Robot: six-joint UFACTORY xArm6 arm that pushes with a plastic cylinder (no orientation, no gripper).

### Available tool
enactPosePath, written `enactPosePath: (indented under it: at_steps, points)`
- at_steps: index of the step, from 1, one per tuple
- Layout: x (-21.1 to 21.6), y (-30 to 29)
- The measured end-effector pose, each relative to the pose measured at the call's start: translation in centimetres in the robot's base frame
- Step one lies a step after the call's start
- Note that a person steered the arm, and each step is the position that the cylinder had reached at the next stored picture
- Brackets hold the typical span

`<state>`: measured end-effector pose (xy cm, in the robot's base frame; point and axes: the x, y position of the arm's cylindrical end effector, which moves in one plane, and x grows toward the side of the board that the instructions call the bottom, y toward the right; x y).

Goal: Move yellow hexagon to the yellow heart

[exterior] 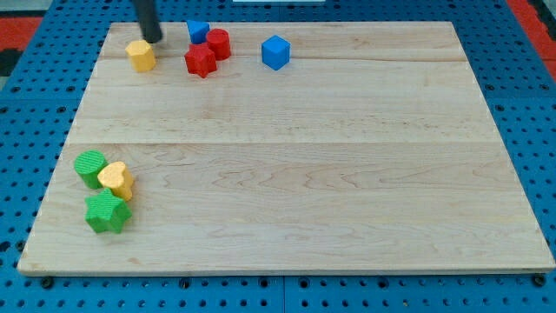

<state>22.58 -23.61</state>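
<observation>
The dark rod ends in the tip (154, 39), which sits at the view's top left, just at one o'clock of the small yellow hexagon block (140, 55), touching it or nearly so. The arm carries no claw at all, so there is nothing to open, close or grip with; it can only push.

The yellow hexagon lies near the top-left corner of the pale wooden board (304, 174). Its goal, the yellow heart-shaped block (115, 180), lies well apart at six o'clock from it, near the board's left edge. The heart is wedged between a green round block (90, 166) at its ten o'clock and a green star-shaped block (108, 213) at its six o'clock, touching or nearly touching both.

The risks look like these:

- From one o'clock, a push probably sends the hexagon toward seven o'clock, drifting to the board's left edge, which is near, and possibly off it.
- An off-centre push may spin the hexagon so it slips aside from the tip.
- Arriving hard may knock the green round block first and scatter the cluster, shifting the heart.
- The red star-shaped block (200, 61), red round block (218, 43) and two blue blocks (198, 31) (275, 52) lie at three o'clock of the hexagon; a wide swing of the rod could disturb them.
</observation>
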Motion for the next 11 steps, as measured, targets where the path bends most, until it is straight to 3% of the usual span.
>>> enactPosePath:
  at_steps: [1, 2, 3, 4, 5, 6, 7, 8, 11]
  points:
    - [6.6, -2.3]
    - [7.0, -2.9]
    - [1.9, -3.6]
    - [1.9, 1.0]
    - [8.6, 0.6]
    - [12.0, 0.7]
    - [8.3, -3.1]
    - [6.4, -2.7]
    - [9.3, 6.3]
